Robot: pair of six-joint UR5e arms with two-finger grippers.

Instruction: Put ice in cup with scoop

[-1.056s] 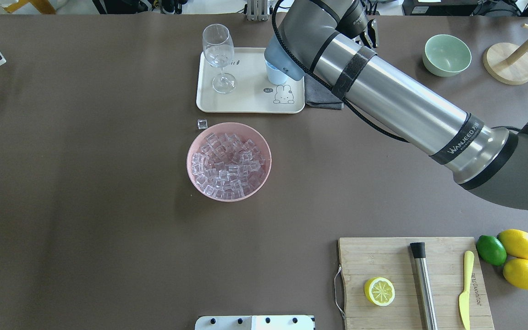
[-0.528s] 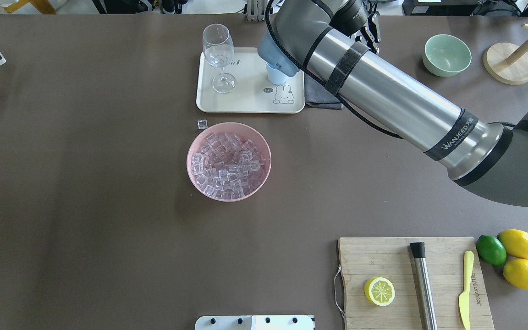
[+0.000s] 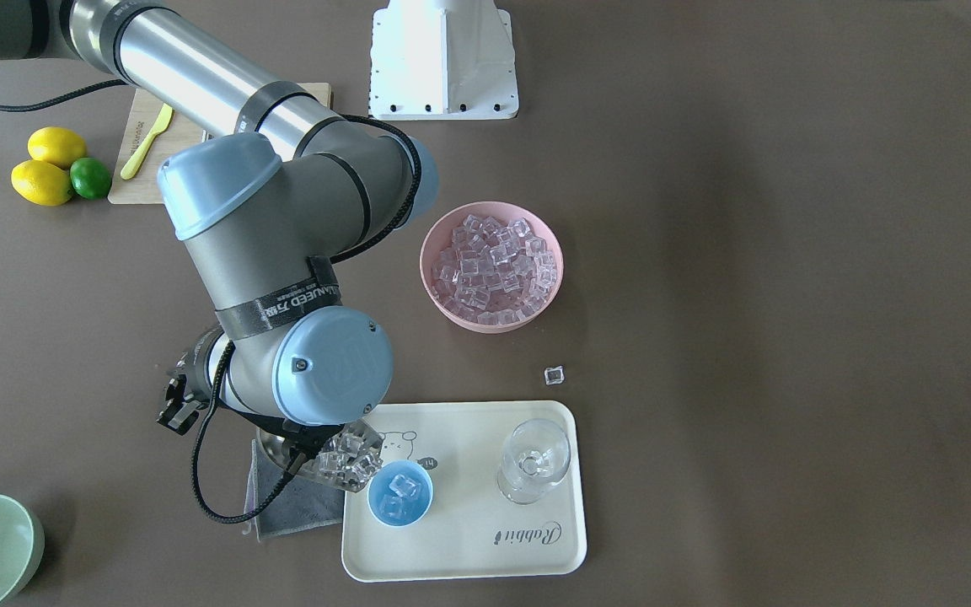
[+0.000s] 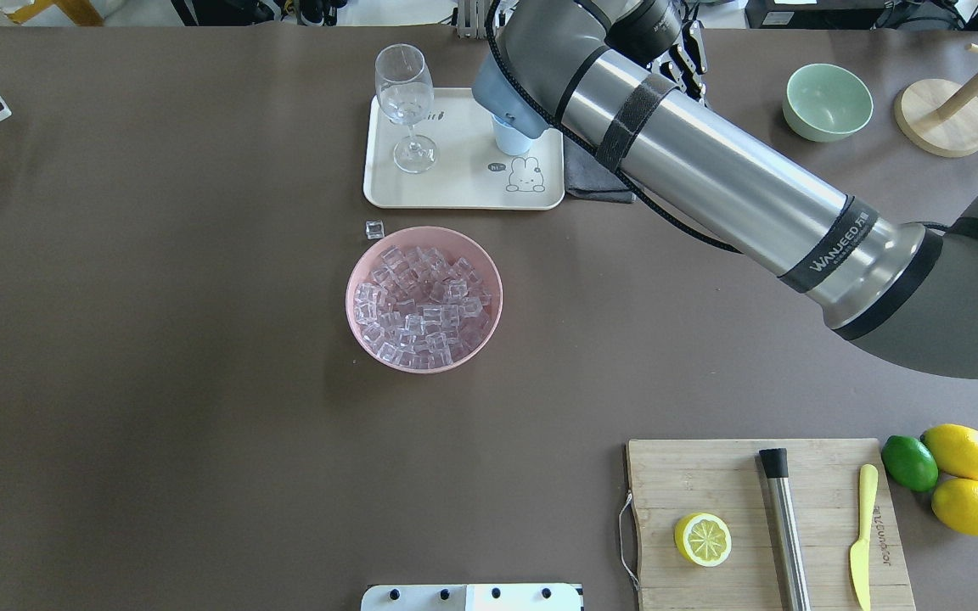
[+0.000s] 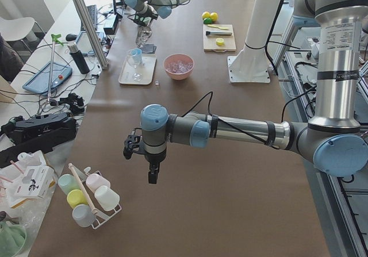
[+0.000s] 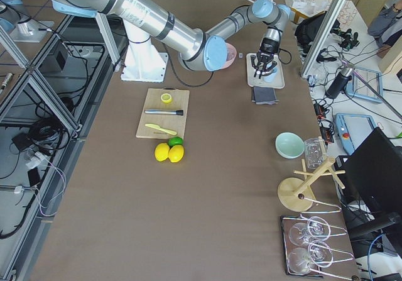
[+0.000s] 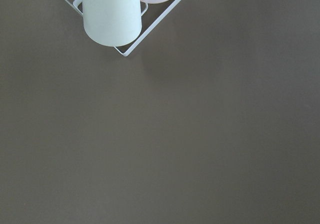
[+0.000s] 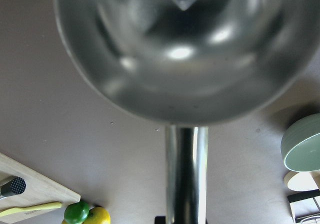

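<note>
Overhead exterior: right arm (image 4: 710,178) barely moved at cup (image 4: 506,140) in 1.1 s. Right gripper (image 8: 186,218) clamped on scoop (image 8: 180,53), loaded, at cup rim; 2 ice cubes (image 3: 402,487) in cup, so pouring likely underway. Left gripper (image 5: 148,156): empty, above table; whether open or closed, cannot tell.

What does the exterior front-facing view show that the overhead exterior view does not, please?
Only front-facing: ice lying inside the cup and the loaded scoop held at its rim. Only overhead: the lemon half and steel rod on the cutting board. Both: the pink bowl of ice, the stray cube, the wine glass and the tray.
</note>
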